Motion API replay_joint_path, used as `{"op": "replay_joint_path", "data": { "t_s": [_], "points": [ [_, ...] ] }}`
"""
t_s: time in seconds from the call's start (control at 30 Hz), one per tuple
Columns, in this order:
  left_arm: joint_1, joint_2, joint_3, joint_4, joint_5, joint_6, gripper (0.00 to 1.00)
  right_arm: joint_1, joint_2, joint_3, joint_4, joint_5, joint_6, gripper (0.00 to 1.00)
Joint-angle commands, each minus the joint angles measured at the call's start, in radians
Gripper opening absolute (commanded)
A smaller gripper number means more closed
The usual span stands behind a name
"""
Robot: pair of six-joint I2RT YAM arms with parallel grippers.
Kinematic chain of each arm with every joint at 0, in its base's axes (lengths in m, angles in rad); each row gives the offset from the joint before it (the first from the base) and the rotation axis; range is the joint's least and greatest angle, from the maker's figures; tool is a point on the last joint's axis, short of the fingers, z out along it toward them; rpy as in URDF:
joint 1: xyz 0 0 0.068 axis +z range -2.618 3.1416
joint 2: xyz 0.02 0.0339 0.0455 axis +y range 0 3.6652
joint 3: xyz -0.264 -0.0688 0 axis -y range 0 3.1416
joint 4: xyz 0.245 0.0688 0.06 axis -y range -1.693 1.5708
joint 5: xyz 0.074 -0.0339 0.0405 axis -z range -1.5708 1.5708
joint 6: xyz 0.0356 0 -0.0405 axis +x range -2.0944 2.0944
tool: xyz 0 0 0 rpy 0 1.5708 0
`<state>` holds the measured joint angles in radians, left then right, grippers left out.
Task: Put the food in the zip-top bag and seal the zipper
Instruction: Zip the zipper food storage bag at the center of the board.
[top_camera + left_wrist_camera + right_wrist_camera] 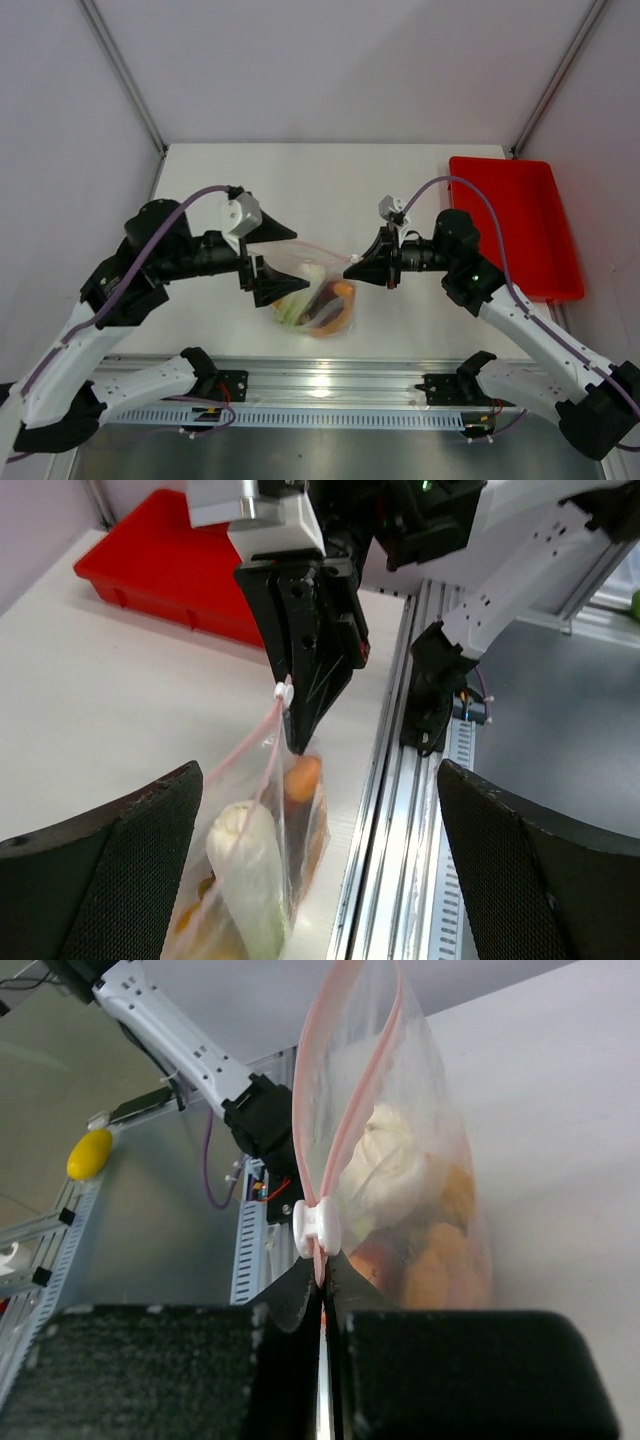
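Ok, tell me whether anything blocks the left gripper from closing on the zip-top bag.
Nothing visible does. The left gripper is open, and the zip-top bag sits in the gap between its fingers. The right gripper pinches the bag's far end by the white slider.

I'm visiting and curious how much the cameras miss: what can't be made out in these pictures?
Contents of the zip-top bag: top view too small; crinkled plastic blurs them in the wrist views.
The zipper: far end runs off the top edge, right wrist view.
Its near end: hidden inside the shut right gripper.
A yellow object, right wrist view: too blurred to identify.
Bag's left corner: covered by the left gripper, top view.
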<state>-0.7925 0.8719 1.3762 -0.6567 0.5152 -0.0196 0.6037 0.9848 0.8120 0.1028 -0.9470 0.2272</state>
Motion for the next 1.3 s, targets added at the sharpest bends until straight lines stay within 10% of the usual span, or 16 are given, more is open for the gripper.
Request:
{"op": "replay_joint_path", "data": {
  "t_s": [0.0,0.7,0.8,0.9,1.07,1.27],
  "points": [
    [-0.050,0.074,0.015,0.005,-0.037,0.121,1.00,0.070,0.020,0.133,-0.103,0.002,-0.106,0.00],
    [-0.103,0.162,-0.138,0.012,-0.009,0.190,0.94,0.174,0.037,0.225,-0.302,0.001,-0.178,0.00],
    [-0.103,0.179,-0.132,0.002,-0.020,0.190,0.68,0.174,0.032,0.233,-0.310,0.008,-0.180,0.00],
    [-0.102,0.180,-0.135,-0.001,-0.032,0.161,0.05,0.174,0.031,0.240,-0.319,0.019,-0.178,0.00],
    [-0.097,0.150,-0.161,0.008,-0.017,0.138,0.01,0.173,0.037,0.230,-0.310,-0.010,-0.167,0.23],
    [-0.060,0.125,-0.175,0.042,0.049,0.075,0.00,0.169,0.038,0.191,-0.220,-0.018,-0.124,0.25]
  ]
}}
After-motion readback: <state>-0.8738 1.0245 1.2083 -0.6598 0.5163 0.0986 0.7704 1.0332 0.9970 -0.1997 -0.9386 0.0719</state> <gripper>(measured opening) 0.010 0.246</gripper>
